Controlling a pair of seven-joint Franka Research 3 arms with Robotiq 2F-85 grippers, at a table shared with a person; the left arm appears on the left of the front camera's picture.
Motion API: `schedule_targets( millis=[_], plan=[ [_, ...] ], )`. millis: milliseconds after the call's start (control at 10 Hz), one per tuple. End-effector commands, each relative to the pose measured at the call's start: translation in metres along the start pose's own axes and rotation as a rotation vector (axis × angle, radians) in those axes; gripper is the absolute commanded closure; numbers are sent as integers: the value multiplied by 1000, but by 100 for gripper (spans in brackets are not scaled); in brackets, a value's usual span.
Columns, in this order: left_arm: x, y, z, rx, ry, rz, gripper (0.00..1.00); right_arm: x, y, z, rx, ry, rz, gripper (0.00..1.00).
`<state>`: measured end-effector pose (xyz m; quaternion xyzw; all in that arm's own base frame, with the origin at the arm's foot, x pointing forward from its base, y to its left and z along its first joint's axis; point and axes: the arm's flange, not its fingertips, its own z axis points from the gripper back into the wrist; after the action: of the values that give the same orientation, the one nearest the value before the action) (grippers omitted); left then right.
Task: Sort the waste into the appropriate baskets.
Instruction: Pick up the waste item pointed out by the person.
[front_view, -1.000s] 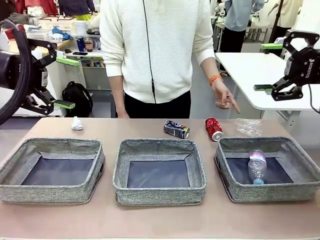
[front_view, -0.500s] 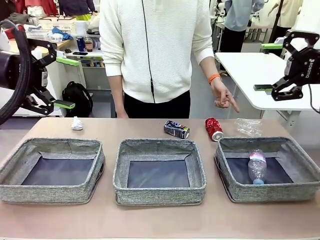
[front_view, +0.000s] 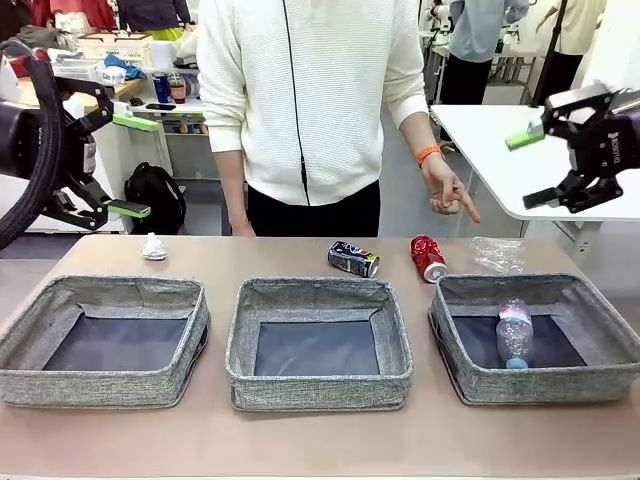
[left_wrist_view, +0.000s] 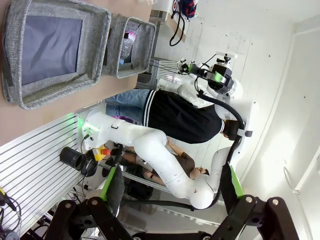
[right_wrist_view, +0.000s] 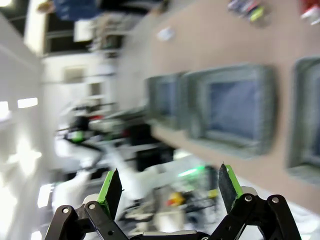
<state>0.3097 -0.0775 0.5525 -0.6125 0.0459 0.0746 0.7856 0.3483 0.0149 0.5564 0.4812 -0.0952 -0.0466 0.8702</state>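
Left arm (front_view: 22, 140) and right arm (front_view: 606, 146) hover high, jaws spread wide

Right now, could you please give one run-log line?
clear plastic bottle: in right grey woven basket | red can: on tan table | both jaws: open

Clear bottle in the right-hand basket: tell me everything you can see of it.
The clear plastic bottle is small and see-through, with a pale pinkish band near its far end and a blue cap at its near end. It lies on its side on the dark bottom of the right basket, lengthwise, cap toward the camera, clear of the side walls. Whether the cap touches the near wall is unclear. No liquid shows inside.
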Motion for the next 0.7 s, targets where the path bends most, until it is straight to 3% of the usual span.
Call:
schedule_targets(
  millis=[0, 100, 200, 300, 400, 500, 600],
  plan=[
    [-1, -3, -1, -19, -3, 10, 0, 18, -11, 1, -408, -160, 145, 0],
    [-1, -3, -1, -19, -3, 10, 0, 18, -12, -2, -521, -218, 189, 0],
    [-1, -3, -1, -19, -3, 10, 0, 18, -10, -2, -526, -260, 175, 0],
    [-1, -3, -1, -19, -3, 10, 0, 10, 1, -6, -397, -305, 40, 0],
    [-1, -3, -1, -19, -3, 10, 0, 22, -6, 13, -410, -167, 204, 0],
    [-1, -3, -1, -19, -3, 10, 0, 22, -6, 13, -410, -167, 204, 0],
    [-1, -3, -1, -19, -3, 10, 0, 21, -3, 9, -438, -235, 174, 0]
  ],
)
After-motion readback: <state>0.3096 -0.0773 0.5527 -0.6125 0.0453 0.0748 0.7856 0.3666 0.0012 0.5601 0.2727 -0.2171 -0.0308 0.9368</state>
